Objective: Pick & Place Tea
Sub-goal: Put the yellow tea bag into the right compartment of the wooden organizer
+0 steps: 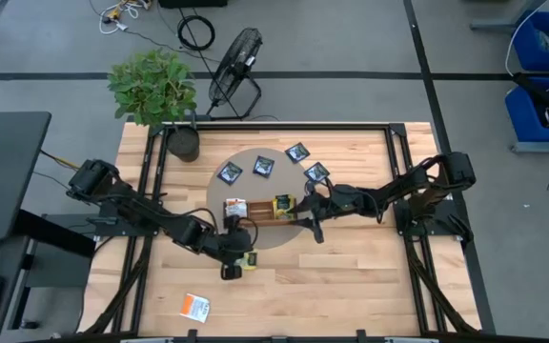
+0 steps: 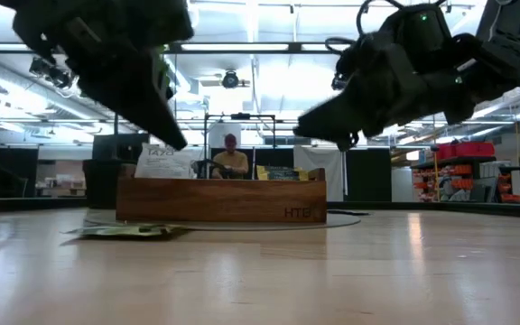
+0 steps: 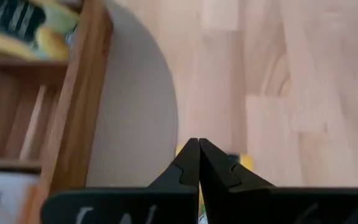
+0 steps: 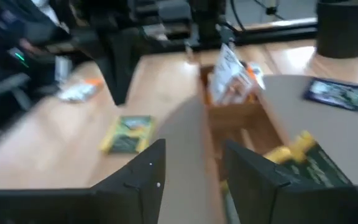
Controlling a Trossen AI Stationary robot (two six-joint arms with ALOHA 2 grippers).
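Note:
A yellow-green tea sachet [image 1: 249,259] lies flat on the wood just off the round grey mat, also seen in the low view [image 2: 126,232] and the right wrist view [image 4: 128,134]. My left gripper [image 1: 231,270] hovers shut above it [image 3: 199,143], its tips clear of the table in the low view [image 2: 175,141]. My right gripper [image 4: 191,167] is open and empty over the right end of the wooden tray [image 1: 260,217], above it in the low view [image 2: 339,135]. An orange-white sachet [image 4: 229,78] and a yellow-green one [image 4: 303,155] stand in the tray. Several navy sachets [image 1: 263,166] lie on the mat. Another orange-white sachet [image 1: 195,305] lies near the table's near edge.
A potted plant [image 1: 155,90] stands at the table's far left corner, with a fan [image 1: 234,69] on the floor beyond it. The round grey mat [image 1: 255,238] carries the tray. Bare wood stretches along the near edge and the right side. A person [image 2: 230,158] sits far behind the table.

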